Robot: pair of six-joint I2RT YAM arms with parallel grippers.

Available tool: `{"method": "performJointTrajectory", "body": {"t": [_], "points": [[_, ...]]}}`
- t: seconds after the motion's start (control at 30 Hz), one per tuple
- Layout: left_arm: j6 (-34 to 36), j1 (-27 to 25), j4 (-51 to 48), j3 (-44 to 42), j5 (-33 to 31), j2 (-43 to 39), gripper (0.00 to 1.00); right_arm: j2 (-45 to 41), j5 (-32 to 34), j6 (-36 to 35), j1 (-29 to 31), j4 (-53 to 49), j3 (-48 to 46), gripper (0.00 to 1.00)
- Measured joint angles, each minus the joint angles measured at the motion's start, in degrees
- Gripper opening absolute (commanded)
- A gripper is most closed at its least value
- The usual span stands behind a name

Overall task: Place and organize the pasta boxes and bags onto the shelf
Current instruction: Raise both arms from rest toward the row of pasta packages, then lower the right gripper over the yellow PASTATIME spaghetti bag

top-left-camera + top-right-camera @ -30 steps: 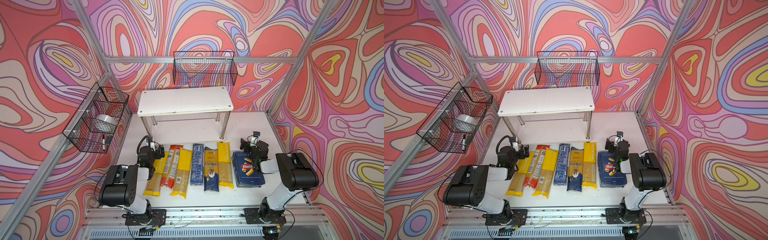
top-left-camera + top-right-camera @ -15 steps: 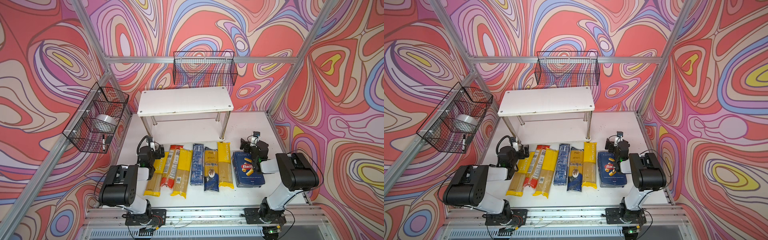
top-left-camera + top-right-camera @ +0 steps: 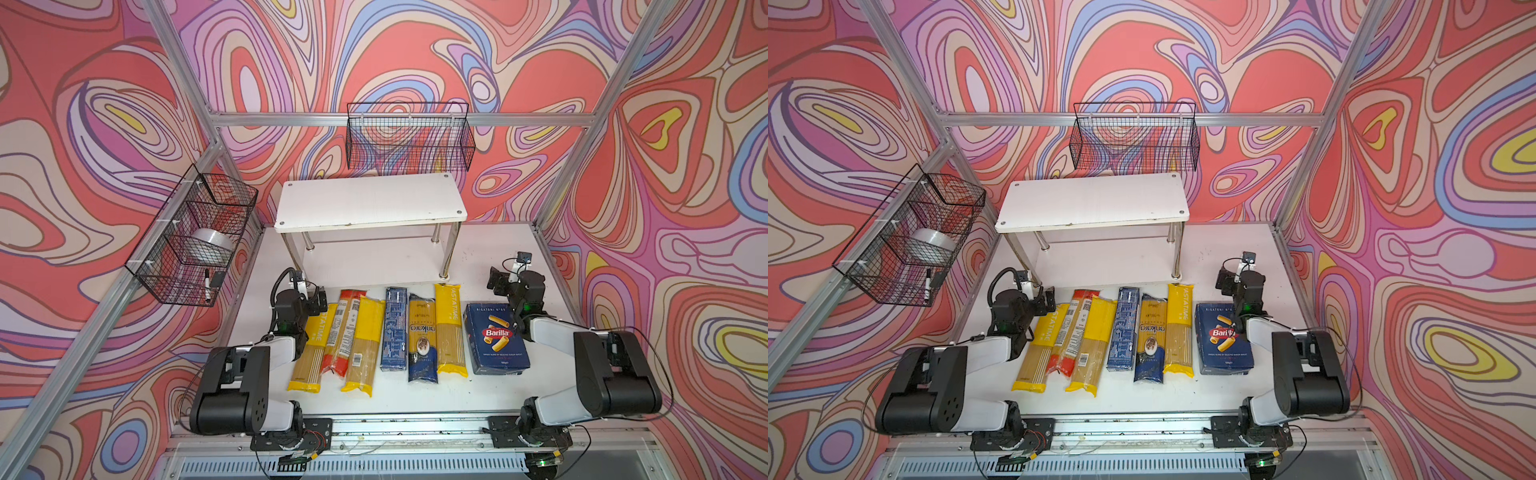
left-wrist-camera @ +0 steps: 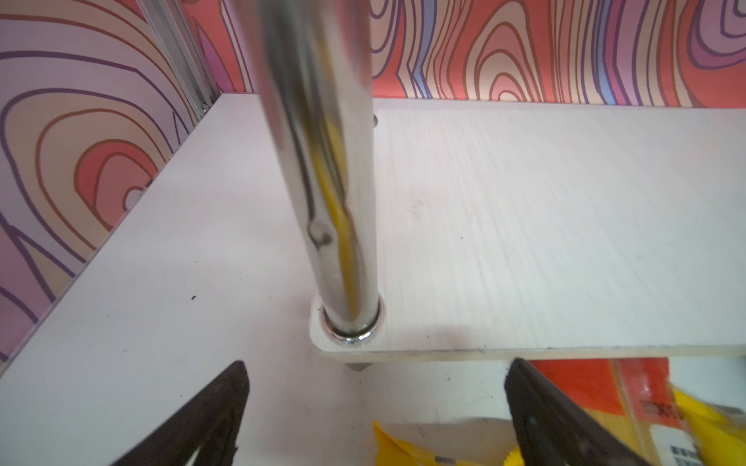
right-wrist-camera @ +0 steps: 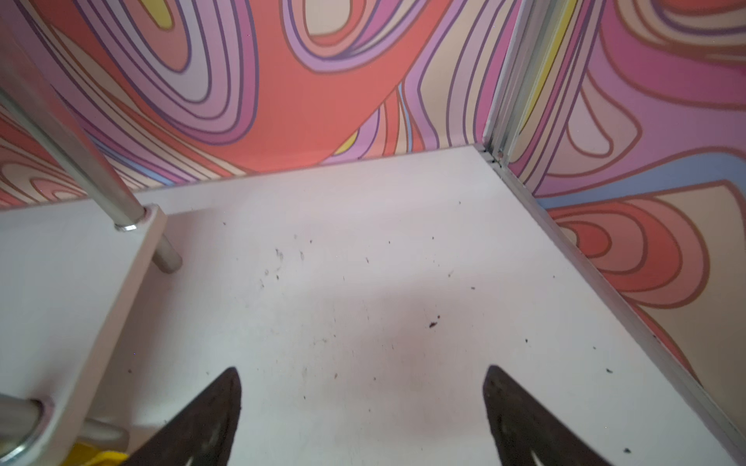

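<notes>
The white two-tier shelf (image 3: 370, 203) (image 3: 1092, 201) stands at the back with both tiers bare. In front of it the pasta lies in a row on the table: a yellow bag (image 3: 313, 349), a red-ended bag (image 3: 343, 328), a second yellow bag (image 3: 365, 345), a narrow blue box (image 3: 395, 328), the blue-and-gold ankara bag (image 3: 422, 336), a third yellow bag (image 3: 449, 328) and the Barilla box (image 3: 496, 338). My left gripper (image 3: 313, 297) (image 4: 375, 379) is open over the leftmost bag's far end, facing the shelf's chrome leg (image 4: 323, 161). My right gripper (image 3: 498, 280) (image 5: 361, 383) is open above bare table behind the Barilla box.
A black wire basket (image 3: 409, 137) hangs on the back wall above the shelf. Another wire basket (image 3: 195, 237) on the left wall holds a tape roll and a marker. Patterned walls and aluminium posts close in the table on three sides.
</notes>
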Motion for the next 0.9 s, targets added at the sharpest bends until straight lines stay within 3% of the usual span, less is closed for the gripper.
{"method": "performJointTrajectory", "body": {"t": [0.13,0.27,0.37,0.47,0.7,0.9], "points": [[-3.96,-0.37,-10.08,4.68,1.97,-8.11,1.0,-9.4,-1.53,3.5,0.22,-15.32,5.49,0.91],[-6.36,-6.49,-18.01,5.44,1.66,-15.8,1.0,-21.05,-2.34,8.52,2.58,-30.23,9.25,0.88],[-6.99,-12.66,-24.17,5.44,0.33,-19.17,1.0,-26.86,-1.25,11.37,8.2,-39.01,10.62,0.88],[-8.63,-14.86,-29.57,5.25,-0.15,-23.08,1.0,-30.67,1.6,14.43,17.53,-47.56,11.26,0.86],[-9.97,-15.06,-34.53,4.5,1.36,-29.4,1.0,-34.47,7.04,22.25,30.23,-62.1,11.3,0.82],[-9.75,-15.06,-34.51,4.2,3.23,-26.99,1.0,-28.7,9.77,25.75,37.03,-69.85,14.25,0.82]]}}
